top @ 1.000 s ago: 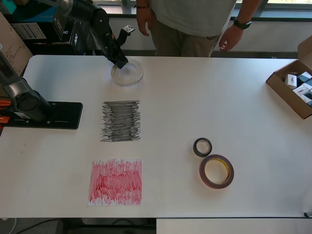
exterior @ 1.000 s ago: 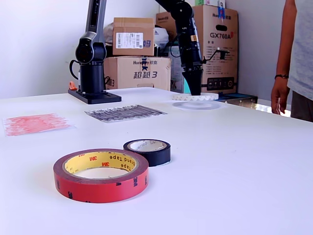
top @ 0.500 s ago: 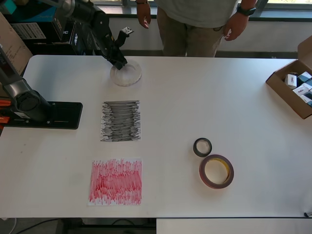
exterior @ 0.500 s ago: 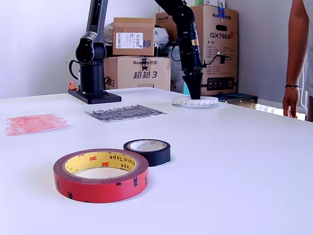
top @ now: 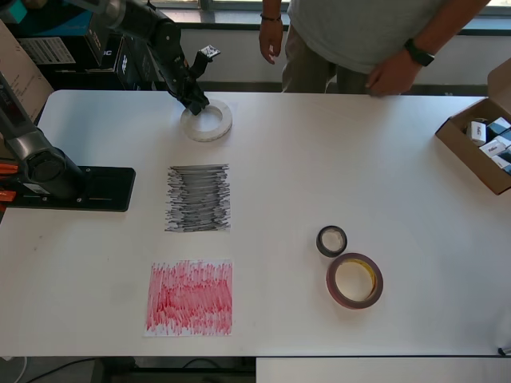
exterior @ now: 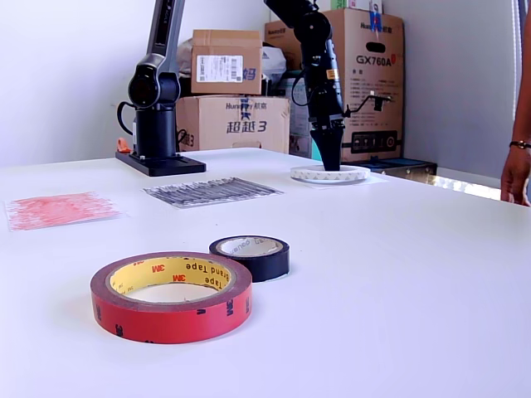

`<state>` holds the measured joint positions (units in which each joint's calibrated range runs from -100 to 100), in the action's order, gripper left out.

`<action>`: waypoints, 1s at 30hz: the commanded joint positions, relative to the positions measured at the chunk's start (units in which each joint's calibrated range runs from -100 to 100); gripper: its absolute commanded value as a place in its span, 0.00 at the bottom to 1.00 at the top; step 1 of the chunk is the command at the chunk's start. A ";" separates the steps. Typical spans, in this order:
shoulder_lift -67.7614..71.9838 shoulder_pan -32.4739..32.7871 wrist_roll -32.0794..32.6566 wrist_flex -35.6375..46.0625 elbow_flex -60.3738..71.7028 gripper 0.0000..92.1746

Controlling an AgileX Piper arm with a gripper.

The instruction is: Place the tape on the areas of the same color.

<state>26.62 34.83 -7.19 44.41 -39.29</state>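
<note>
Neither patch holds tape: black roll [top: 331, 240] and red roll [top: 354, 281] sit far right. The gripper [top: 196, 104] meets the white roll [top: 207, 120]; its opening cannot be told, though it is still gripping the roll.

Whitish roll set down, bystander shifted

The whitish tape roll [top: 207, 120], earlier lifted and tilted at upper left of the overhead view, lay flat; the person [top: 363, 36] moved rightward along the top edge.

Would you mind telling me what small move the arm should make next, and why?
Probably open the fingers to let go of the white tape roll, then lift the hand straight up. That roll lies flat on the table, while the black roll and red roll sit far from the black patch and red patch.
</note>
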 commanded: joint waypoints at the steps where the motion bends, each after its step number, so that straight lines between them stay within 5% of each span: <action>1: 0.61 -0.01 -0.33 -0.24 -0.28 0.29; 10: 0.51 0.14 -0.41 -0.24 -0.47 0.48; 30: -17.35 1.01 -2.30 0.60 2.35 0.48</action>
<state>15.70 38.05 -9.81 44.97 -38.00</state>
